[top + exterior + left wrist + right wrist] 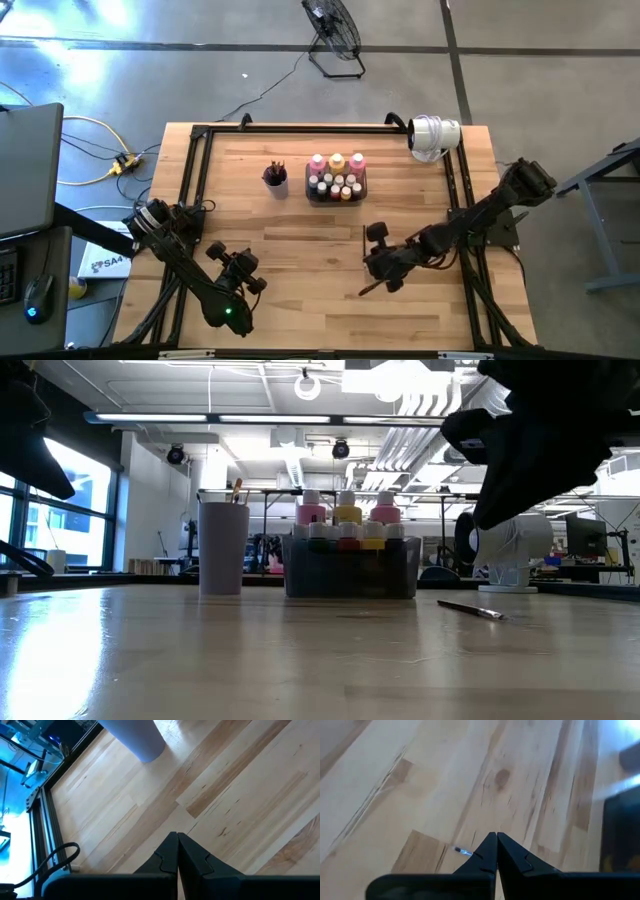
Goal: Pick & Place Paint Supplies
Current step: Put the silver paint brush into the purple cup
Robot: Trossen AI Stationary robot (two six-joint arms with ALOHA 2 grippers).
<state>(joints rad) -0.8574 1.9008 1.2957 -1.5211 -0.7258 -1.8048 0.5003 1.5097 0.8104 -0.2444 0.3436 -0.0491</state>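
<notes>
Wooden table (300,250), both arms low, jaws closed.

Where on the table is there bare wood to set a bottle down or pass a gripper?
Bare wood runs along the near edge, between the left gripper and right gripper, and across the middle in front of the purple cup. The back middle is crowded: the cup holds brushes, beside the tray of paint bottles. A loose paintbrush lies by the right gripper.

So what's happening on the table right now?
Both grippers shut, left, right, holding nothing. Bottles in tray. One brush loose on table. Nothing blocking.
</notes>
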